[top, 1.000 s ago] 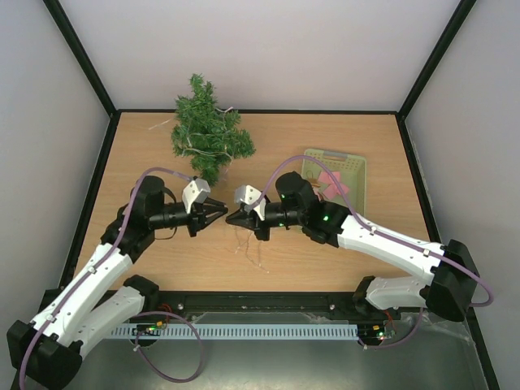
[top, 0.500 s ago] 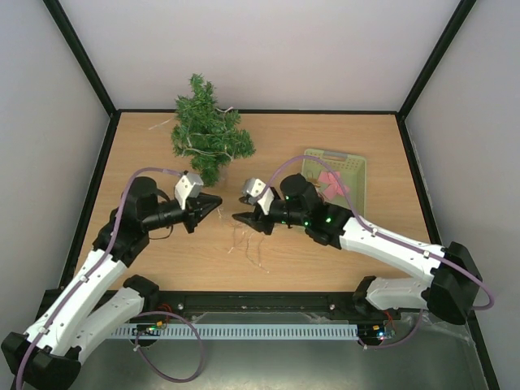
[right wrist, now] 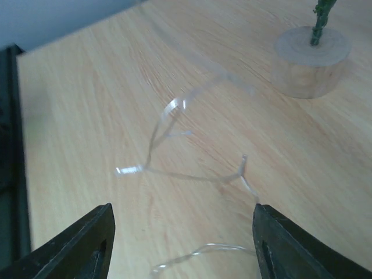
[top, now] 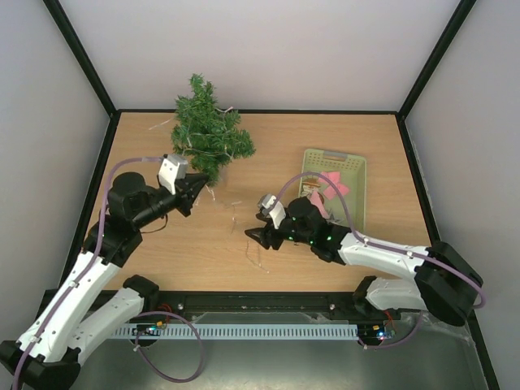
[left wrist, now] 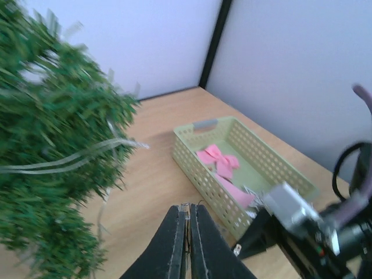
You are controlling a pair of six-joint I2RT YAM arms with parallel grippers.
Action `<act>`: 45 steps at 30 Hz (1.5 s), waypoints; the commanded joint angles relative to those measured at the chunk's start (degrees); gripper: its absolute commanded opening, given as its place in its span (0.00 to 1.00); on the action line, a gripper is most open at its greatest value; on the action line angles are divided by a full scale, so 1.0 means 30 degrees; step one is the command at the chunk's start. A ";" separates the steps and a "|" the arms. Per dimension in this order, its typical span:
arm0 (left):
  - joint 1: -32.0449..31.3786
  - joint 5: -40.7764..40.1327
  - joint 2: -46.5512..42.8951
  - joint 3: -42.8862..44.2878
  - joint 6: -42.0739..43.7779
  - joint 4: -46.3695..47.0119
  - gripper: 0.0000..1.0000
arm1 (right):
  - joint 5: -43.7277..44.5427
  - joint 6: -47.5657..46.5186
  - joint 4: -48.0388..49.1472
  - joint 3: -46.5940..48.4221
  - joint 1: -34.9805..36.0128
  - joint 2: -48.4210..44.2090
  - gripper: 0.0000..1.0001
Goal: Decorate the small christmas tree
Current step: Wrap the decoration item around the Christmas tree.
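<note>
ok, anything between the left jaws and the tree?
Nothing visible. The left gripper, jaws shut on the thin light wire, sits right beside the lower branches of the small christmas tree.

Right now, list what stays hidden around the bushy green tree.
Left wrist: bushy green artificial tree blurred, cut by left edge.
Right wrist: only its round wooden base and the bottom of its green trunk show; top edge cuts the rest.
Top external: thin clear wire string too fine to trace; right arm overlaps pale green plastic basket.
</note>
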 commanded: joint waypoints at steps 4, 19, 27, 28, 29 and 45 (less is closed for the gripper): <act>-0.0047 -0.4625 -0.0088 0.1783 -0.1556 -0.0308 0.02 | 0.2070 -0.6201 -0.0628 0.1489 0.0053 0.2006 0.62; 0.0303 -0.7432 0.0366 0.2782 -0.3542 -0.0056 0.02 | -0.0512 -0.6980 -0.1030 0.6457 -0.0935 1.1674 0.51; 0.0841 -0.7007 0.0426 0.2873 -0.4457 0.0106 0.02 | 0.2543 -0.4796 -0.3123 0.6248 -0.0323 1.2156 0.48; 0.0946 -0.6907 0.0467 0.2983 -0.4600 0.0086 0.02 | 0.3272 -0.4678 -0.3507 0.6334 -0.0295 1.2211 0.46; 0.1017 -0.6821 0.0546 0.3140 -0.4661 -0.0008 0.02 | 0.3755 -0.4611 -0.3866 0.6411 -0.0291 1.2321 0.45; 0.2795 -0.6194 0.1456 0.3860 -0.4782 -0.0844 0.02 | 0.1196 -0.4176 -0.4482 0.3911 0.0142 0.5068 0.02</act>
